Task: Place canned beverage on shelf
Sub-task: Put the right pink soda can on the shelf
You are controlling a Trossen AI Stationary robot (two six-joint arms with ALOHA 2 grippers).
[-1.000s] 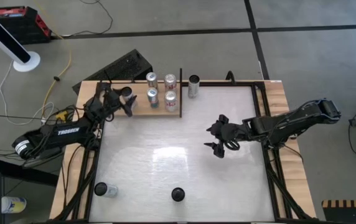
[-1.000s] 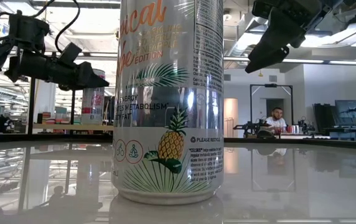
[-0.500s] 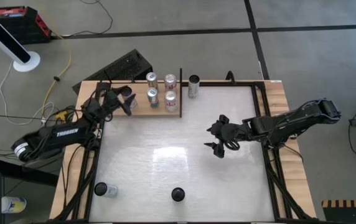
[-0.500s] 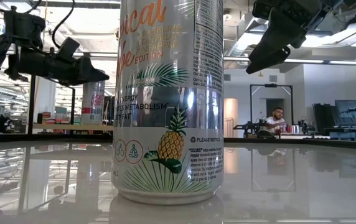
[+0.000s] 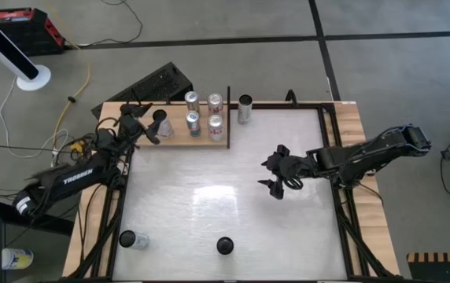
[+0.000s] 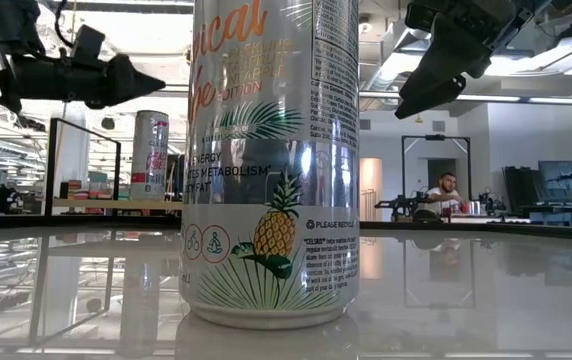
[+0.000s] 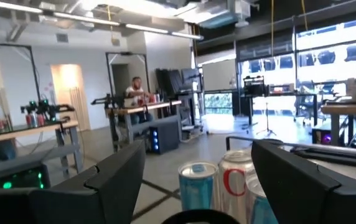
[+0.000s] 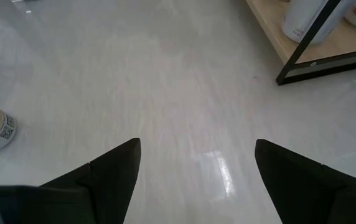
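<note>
Five upright drink cans stand on the pale wooden shelf board (image 5: 179, 140) at the far left corner of the glossy white table (image 5: 233, 204), the newest a dark-topped can (image 5: 160, 116) at the shelf's left end beside four silver-topped cans (image 5: 204, 113). The left gripper (image 5: 141, 127) hangs over that left end, its fingers spread apart and nothing between them, so that can looks delivered and let go.

Plenty left, though! A dark-topped slim can (image 5: 245, 108) waits at the far edge just outside the shelf's black upright, a tall silver can with a pineapple print (image 5: 224, 246) stands at the near edge, and a dark can (image 5: 133, 240) sits at the near left corner.

The right gripper (image 5: 276, 173) hovers over mid-table toward the right edge, fingers wide and empty.
</note>
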